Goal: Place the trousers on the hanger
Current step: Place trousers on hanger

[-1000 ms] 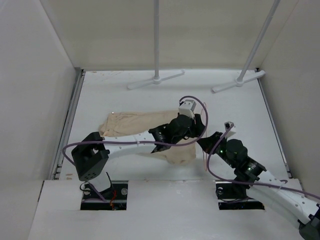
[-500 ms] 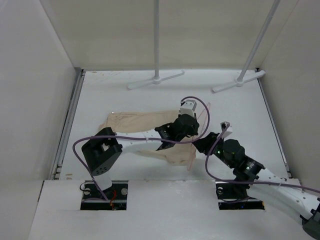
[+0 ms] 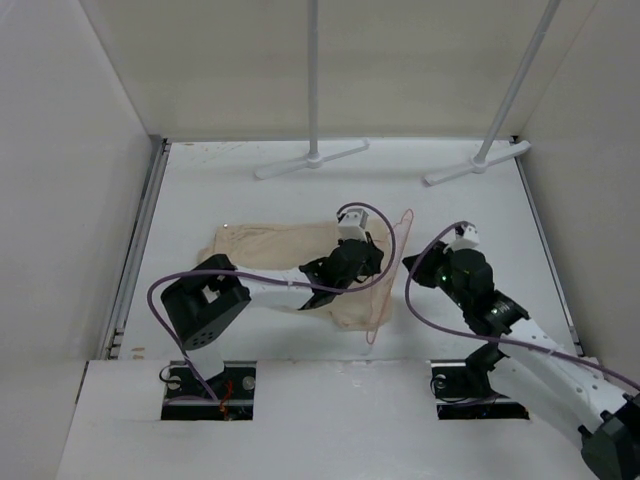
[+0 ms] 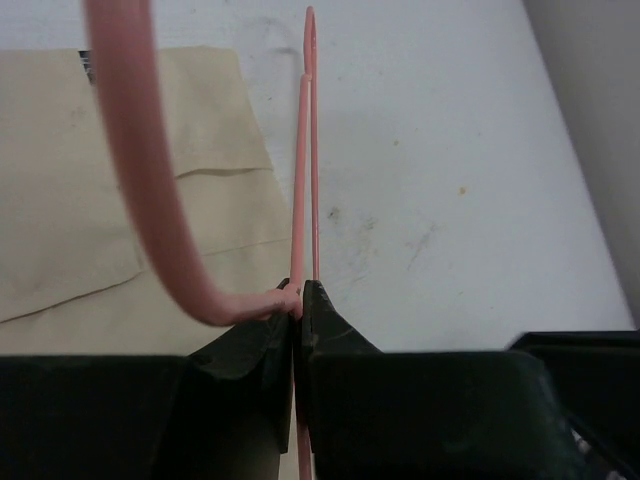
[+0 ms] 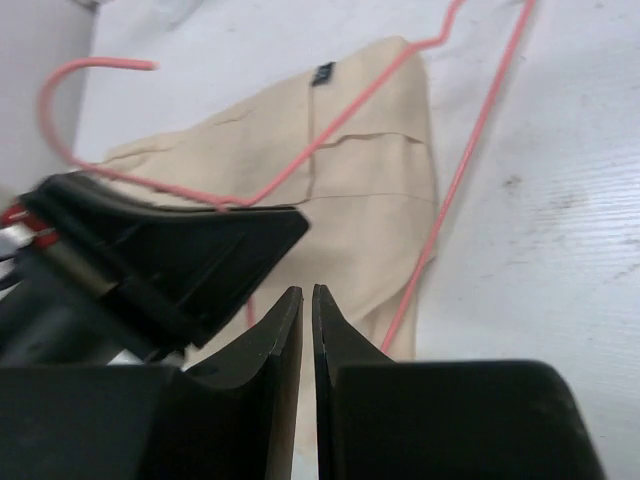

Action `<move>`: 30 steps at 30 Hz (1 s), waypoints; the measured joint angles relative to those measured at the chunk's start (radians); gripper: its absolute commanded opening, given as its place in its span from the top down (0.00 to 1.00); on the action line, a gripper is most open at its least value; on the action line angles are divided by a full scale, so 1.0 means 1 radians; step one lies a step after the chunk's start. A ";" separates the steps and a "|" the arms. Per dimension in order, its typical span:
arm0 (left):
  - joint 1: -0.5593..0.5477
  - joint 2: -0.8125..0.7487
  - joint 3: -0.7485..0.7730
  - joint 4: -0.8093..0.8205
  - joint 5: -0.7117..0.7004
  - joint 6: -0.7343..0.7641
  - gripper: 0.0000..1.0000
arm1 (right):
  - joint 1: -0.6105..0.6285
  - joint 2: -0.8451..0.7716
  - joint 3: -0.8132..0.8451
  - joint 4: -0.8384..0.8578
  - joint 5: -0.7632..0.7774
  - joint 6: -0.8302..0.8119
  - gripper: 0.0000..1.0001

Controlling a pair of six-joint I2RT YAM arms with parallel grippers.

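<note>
Your left gripper [image 4: 300, 298] is clamped on the hanger [image 4: 120, 100]. In the left wrist view its two fingers pinch the thin pink rod just where the hook curls off to the upper left. Your right gripper [image 5: 307, 295] has its fingers almost together, with only a thin slit between them and nothing in it.

In the overhead view the hanger shows as a narrow pink loop at the centre of the frame, over the right end of the trousers [image 3: 262, 245]. You cannot tell whether it touches the cloth. The right gripper sits just right of that loop, apart from it. The trousers lie flat from centre left to the middle, with your left arm [image 3: 265, 285] stretched across them.

To the right of the hanger, the table [image 3: 230, 185] is bare to its edge except for your right arm [image 3: 500, 320]. Toward the top it stays bare up to the two rack feet [image 3: 312, 160], well apart from the cloth. Their poles [image 3: 313, 70] rise out of the top of the frame. To the left of the trousers, a narrow strip of table ends at a grey rail [image 3: 140, 240]. White walls [image 3: 70, 150] close the left, back and right.
</note>
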 measured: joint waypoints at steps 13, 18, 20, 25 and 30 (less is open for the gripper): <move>-0.067 0.029 -0.089 0.307 -0.174 -0.243 0.98 | -0.091 0.322 0.024 0.145 -0.104 -0.043 0.67; -0.071 0.104 -0.111 0.400 -0.228 -0.269 0.98 | -0.138 0.498 0.055 0.225 -0.154 -0.060 0.50; -0.070 0.122 -0.117 0.401 -0.242 -0.274 0.98 | -0.148 0.560 0.083 0.250 -0.165 -0.069 0.36; -0.069 0.133 -0.122 0.403 -0.282 -0.277 0.98 | -0.149 0.702 0.153 0.323 -0.180 -0.091 0.22; -0.060 0.134 -0.122 0.362 -0.321 -0.281 0.98 | -0.148 0.800 0.158 0.382 -0.192 -0.092 0.28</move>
